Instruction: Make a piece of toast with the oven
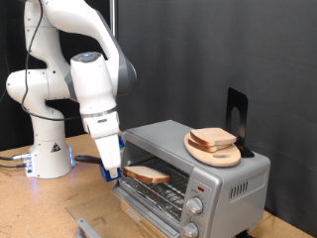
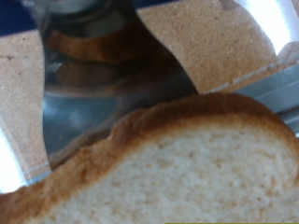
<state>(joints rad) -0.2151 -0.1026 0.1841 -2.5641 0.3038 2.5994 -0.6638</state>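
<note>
The oven (image 1: 226, 177) stands at the exterior view's right with its glass door (image 1: 149, 201) folded down and open. My gripper (image 1: 112, 167) hangs at the oven's open mouth, shut on a metal tool at the edge of the piece of toast (image 1: 147, 174). The slice lies flat over the wire rack (image 1: 170, 186), partly inside the oven. In the wrist view the piece of toast (image 2: 187, 163) fills the lower part of the picture very close up, above shiny metal; my fingers do not show there.
On the oven's roof sits a round wooden board (image 1: 214, 152) with a pile of bread slices (image 1: 213, 138), and a black stand (image 1: 236, 111) rises behind it. The robot's base (image 1: 48, 154) stands on the wooden table (image 1: 30, 203) at the exterior view's left.
</note>
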